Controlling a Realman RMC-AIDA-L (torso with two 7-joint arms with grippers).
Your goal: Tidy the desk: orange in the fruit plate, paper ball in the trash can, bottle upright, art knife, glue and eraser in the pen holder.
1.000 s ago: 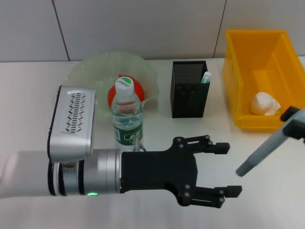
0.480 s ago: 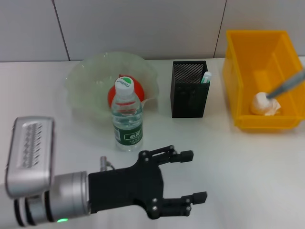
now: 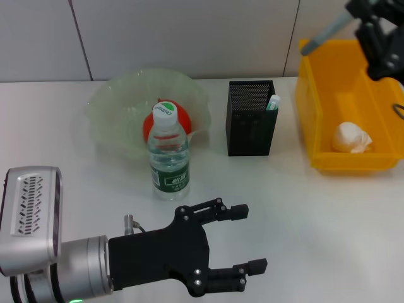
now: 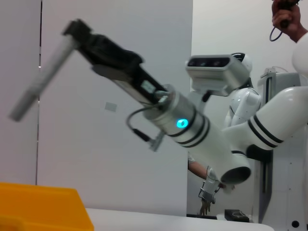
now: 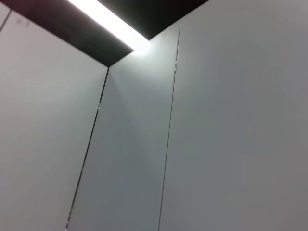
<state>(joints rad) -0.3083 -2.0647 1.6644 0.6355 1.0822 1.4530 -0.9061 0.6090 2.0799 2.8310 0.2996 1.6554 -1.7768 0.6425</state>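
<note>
Your left gripper point(image 3: 246, 240) is hovering low over the near desk point(image 3: 328, 233), fingers spread and holding nothing. Your right gripper point(image 3: 372, 28) is raised above the yellow trash can point(image 3: 315, 101), gripping a grey art knife point(image 3: 323, 33). Paper ball point(image 3: 352, 137) is lying in the can; bottle point(image 3: 168, 154) is standing upright; orange point(image 3: 180, 120) is sitting in the fruit plate point(image 3: 113, 107); glue point(image 3: 272, 102) is standing in the pen holder point(image 3: 250, 120).

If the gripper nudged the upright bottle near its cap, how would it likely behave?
The bottle is tall on a narrow base, so a high push would probably tip it rather than slide it. It looks filled with water, so likely fairly heavy for its size. Once down, its round body could roll toward the plate.
</note>
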